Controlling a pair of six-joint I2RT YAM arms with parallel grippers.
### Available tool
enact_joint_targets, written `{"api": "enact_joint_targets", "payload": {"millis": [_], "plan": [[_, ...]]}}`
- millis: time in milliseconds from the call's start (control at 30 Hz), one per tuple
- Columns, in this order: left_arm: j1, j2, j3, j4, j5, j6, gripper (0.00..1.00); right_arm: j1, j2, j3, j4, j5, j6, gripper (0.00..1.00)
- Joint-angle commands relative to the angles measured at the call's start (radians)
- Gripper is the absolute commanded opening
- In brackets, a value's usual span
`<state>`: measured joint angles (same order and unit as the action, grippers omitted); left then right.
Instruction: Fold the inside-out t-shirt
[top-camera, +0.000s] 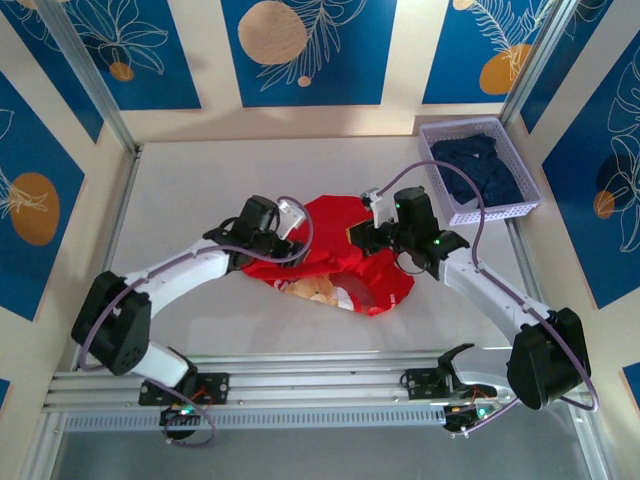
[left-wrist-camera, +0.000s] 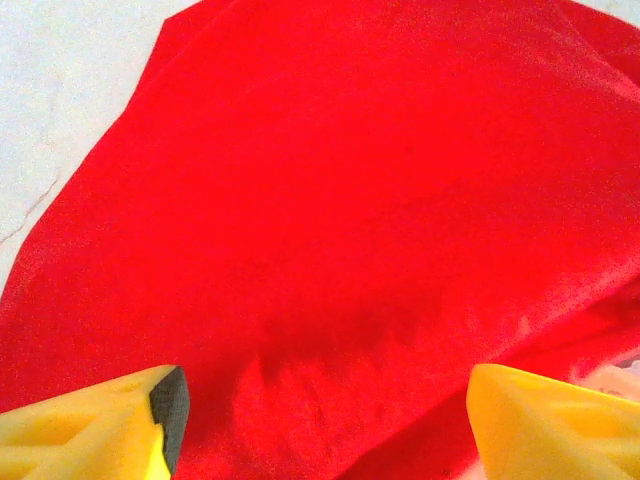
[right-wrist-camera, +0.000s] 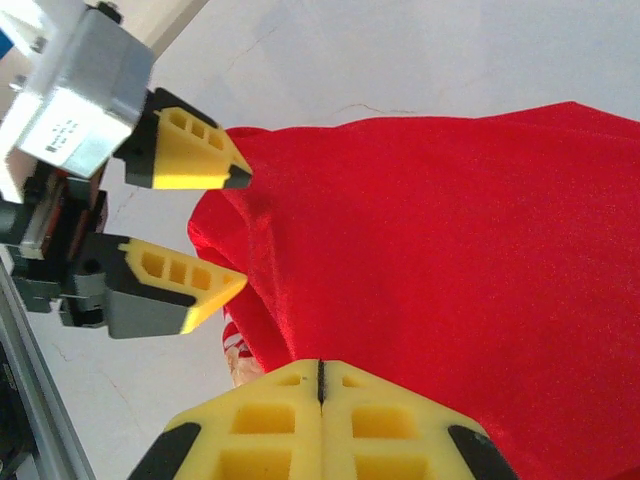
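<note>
The inside-out t-shirt (top-camera: 335, 228) lies bunched in the middle of the table, plain red on top, with its tan-and-white print (top-camera: 315, 292) showing at the near edge. My left gripper (top-camera: 297, 218) hovers at the shirt's left side. In the left wrist view it (left-wrist-camera: 325, 420) is open, fingers wide apart over smooth red cloth (left-wrist-camera: 380, 200), holding nothing. My right gripper (top-camera: 373, 206) sits at the shirt's right side. Its yellow fingers (right-wrist-camera: 320, 375) are pressed together above the smooth red cloth. The left gripper (right-wrist-camera: 245, 228) stands open beside the shirt's edge.
A lilac basket (top-camera: 530, 172) holding dark navy clothing (top-camera: 480, 165) stands at the back right. White table (top-camera: 200, 190) surrounds the shirt, with metal frame posts at the back corners and a rail along the near edge.
</note>
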<state>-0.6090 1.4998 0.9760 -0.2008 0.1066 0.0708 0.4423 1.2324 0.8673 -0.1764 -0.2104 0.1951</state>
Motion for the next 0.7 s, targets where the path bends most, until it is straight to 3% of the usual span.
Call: {"api": "enact_joint_targets", "payload": {"millis": [0,200,267,333,400,567,667], "plan": [[-0.007,0.057,0.059,-0.015,0.059,0.063,0.73,-0.005,-0.02,-0.015,-0.014,-0.01,0.016,0.0],[-0.008,0.049,0.059,-0.033,0.035,0.048,0.73,0.01,-0.02,-0.018,-0.041,0.041,0.052,0.0],[-0.007,-0.013,0.009,-0.009,-0.02,0.004,0.74,0.048,-0.017,-0.027,-0.057,0.084,0.053,0.13],[-0.006,-0.087,-0.062,0.026,-0.071,-0.044,0.75,0.115,-0.009,-0.041,-0.064,0.155,0.039,0.33],[-0.005,-0.146,-0.117,0.039,-0.135,-0.09,0.75,0.175,0.024,-0.033,-0.07,0.228,-0.006,0.44],[0.016,-0.278,-0.22,0.035,-0.249,-0.193,0.81,0.271,0.179,0.07,-0.108,0.405,-0.148,0.58],[0.034,-0.351,-0.272,0.03,-0.265,-0.232,0.83,0.299,0.276,0.124,-0.122,0.45,-0.201,0.59]]}}
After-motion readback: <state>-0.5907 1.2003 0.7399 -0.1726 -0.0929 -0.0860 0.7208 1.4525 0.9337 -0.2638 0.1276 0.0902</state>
